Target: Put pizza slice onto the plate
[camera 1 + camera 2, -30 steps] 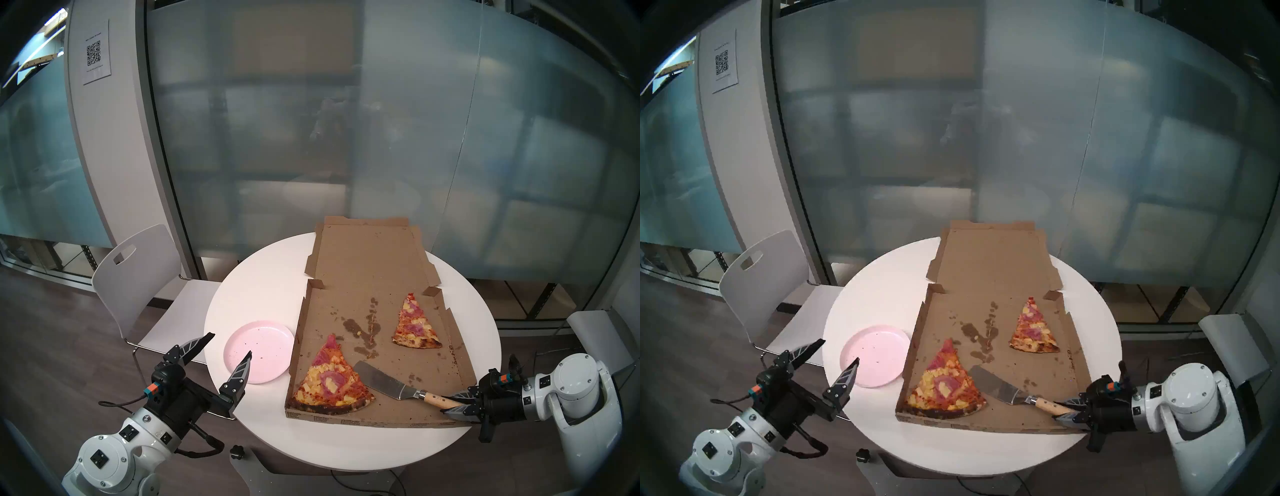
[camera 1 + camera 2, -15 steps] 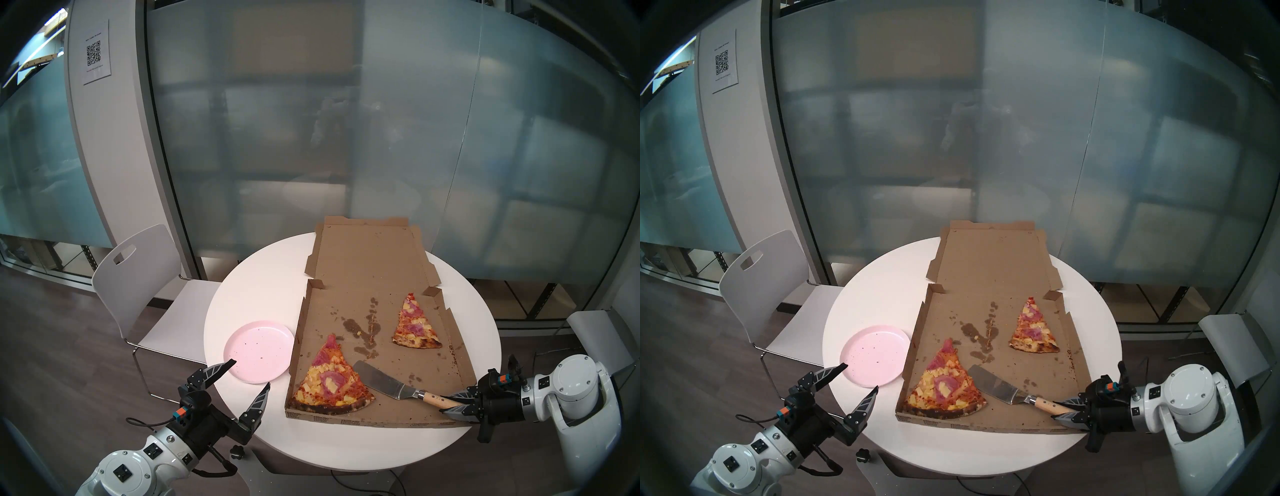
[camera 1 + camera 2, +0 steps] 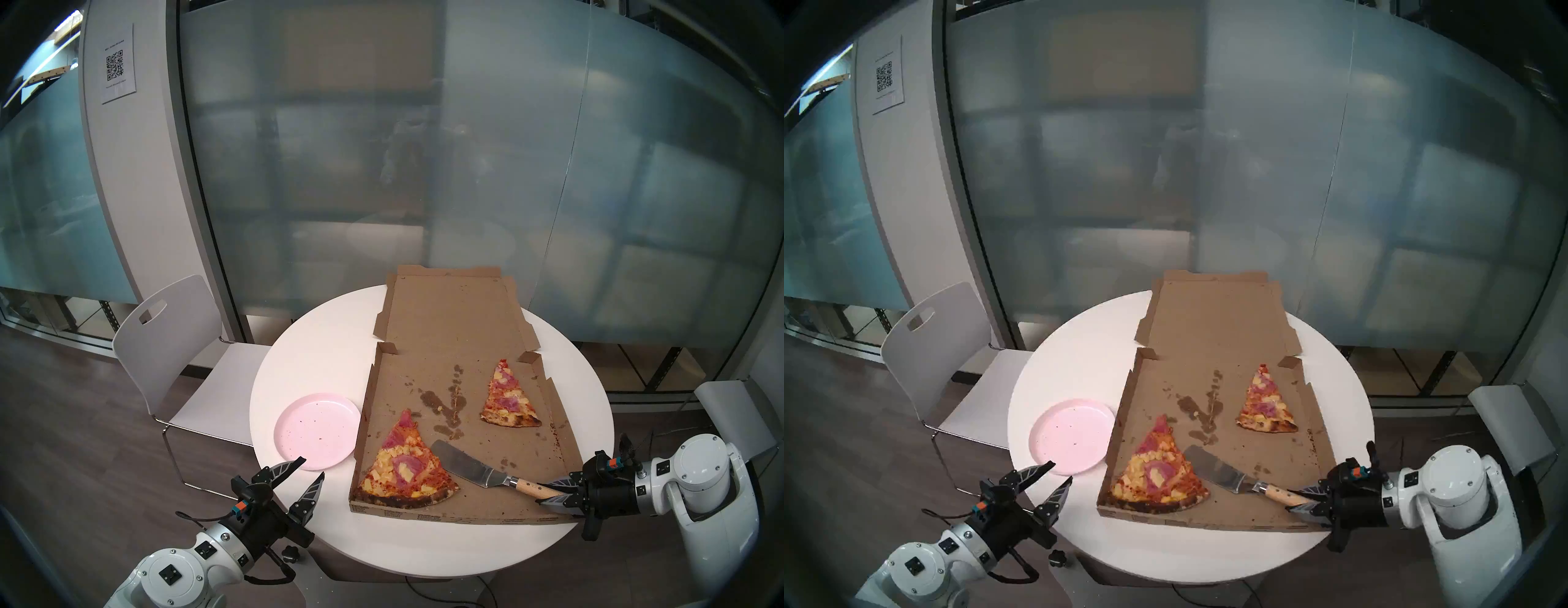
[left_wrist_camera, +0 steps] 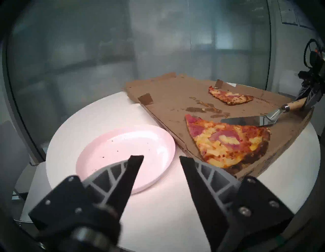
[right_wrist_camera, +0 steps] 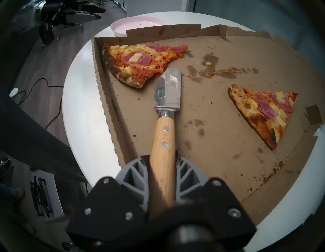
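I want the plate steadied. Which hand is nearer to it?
Left. The left hand is open at the plate's near rim; the right hand, across the pizza box, grips the spatula.

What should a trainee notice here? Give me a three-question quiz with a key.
1. True or false: the pizza slice already lies on the plate.
2. What does the right gripper hold? A) the plate B) the spatula C) nothing
3. Fill in: the smaller slice lies in the pizza box on the robot's ____ side of the charred slice.

Key: 1 false, it lies in the box. 2 B, shut on its wooden handle. 3 right. The left gripper is open near the plate's near rim.
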Robot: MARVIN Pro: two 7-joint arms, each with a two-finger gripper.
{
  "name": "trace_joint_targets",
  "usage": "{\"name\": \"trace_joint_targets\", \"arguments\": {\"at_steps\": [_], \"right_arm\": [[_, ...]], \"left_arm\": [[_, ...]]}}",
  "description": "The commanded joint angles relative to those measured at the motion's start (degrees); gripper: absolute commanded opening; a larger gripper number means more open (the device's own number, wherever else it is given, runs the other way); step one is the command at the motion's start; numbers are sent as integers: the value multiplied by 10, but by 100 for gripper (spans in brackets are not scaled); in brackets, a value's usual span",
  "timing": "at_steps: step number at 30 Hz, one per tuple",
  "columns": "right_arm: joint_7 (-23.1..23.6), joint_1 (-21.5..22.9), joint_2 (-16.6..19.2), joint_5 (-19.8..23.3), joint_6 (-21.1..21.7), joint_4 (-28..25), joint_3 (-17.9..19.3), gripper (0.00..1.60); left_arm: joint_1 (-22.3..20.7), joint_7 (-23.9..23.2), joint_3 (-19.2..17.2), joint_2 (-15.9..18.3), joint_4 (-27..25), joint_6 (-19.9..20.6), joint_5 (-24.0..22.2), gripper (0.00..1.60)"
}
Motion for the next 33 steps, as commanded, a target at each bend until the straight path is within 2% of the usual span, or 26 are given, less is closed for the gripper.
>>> {"name": "trace_joint_targets", "arguments": {"at_steps": [1, 2, 7, 9, 10, 11, 24, 27, 33], "right_arm": [[-1, 17, 2, 3, 4, 1, -7, 0], [-2, 20, 3, 3, 5, 2, -11, 0], [-4, 24, 5, 2, 7, 5, -17, 0], [-6, 27, 7, 2, 8, 6, -19, 0], [-6, 27, 7, 2, 9, 6, -20, 0], [-6, 28, 8, 2, 9, 7, -21, 0], [-8, 28, 12, 4, 9, 12, -21, 0], [-7, 28, 13, 5, 9, 12, -19, 0], [-4, 28, 15, 5, 11, 13, -18, 0]], "left_arm": [[14, -17, 2, 13, -31, 12, -3, 75], [22, -18, 4, 12, -34, 12, -1, 60], [27, -21, 10, 16, -34, 15, 9, 43], [29, -22, 14, 16, -30, 13, 17, 23], [29, -22, 15, 16, -29, 12, 18, 22], [28, -23, 16, 17, -28, 12, 20, 14], [6, -25, 42, 14, -11, 16, 43, 13], [-5, -26, 51, 11, -3, 19, 48, 7], [-16, -26, 64, 9, 5, 24, 56, 6]]}}
